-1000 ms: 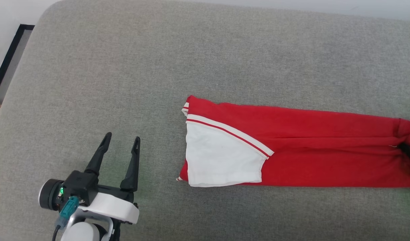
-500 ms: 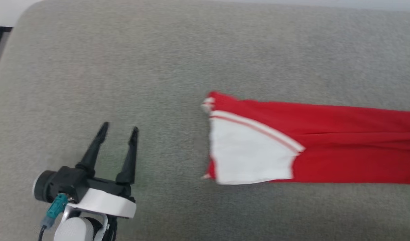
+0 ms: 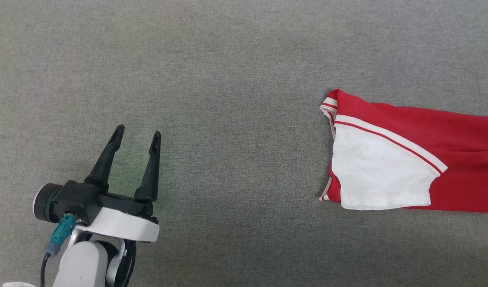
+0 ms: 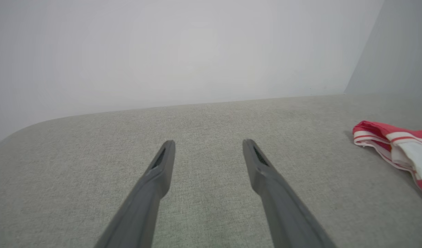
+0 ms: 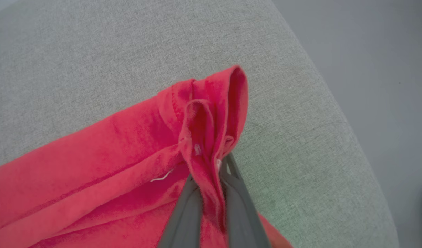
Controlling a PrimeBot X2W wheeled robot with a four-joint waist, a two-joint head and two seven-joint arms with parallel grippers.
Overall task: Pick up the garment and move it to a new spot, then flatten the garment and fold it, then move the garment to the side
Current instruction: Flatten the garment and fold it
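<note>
The garment (image 3: 407, 159), a red shirt folded lengthwise with a white sleeve and red-white trim on top, lies at the right of the head view and runs off its right edge. My left gripper (image 3: 137, 133) hovers open over bare cushion at the lower left, well apart from the shirt. In the left wrist view its fingers (image 4: 208, 144) stand spread, with the garment's striped trim (image 4: 397, 144) off to the right. In the right wrist view my right gripper (image 5: 211, 179) is shut on a bunched fold of the red garment's hem (image 5: 204, 124).
Everything rests on a grey fabric cushion (image 3: 228, 79). Its rounded edge (image 5: 335, 113) drops to a grey floor beside the right gripper. A pale wall (image 4: 197, 51) rises behind the cushion's far edge.
The garment has slid to the right across the cushion, held by the right gripper. The head camera has also moved, and the cushion's left and far edges have left the picture. The left gripper stays open.
</note>
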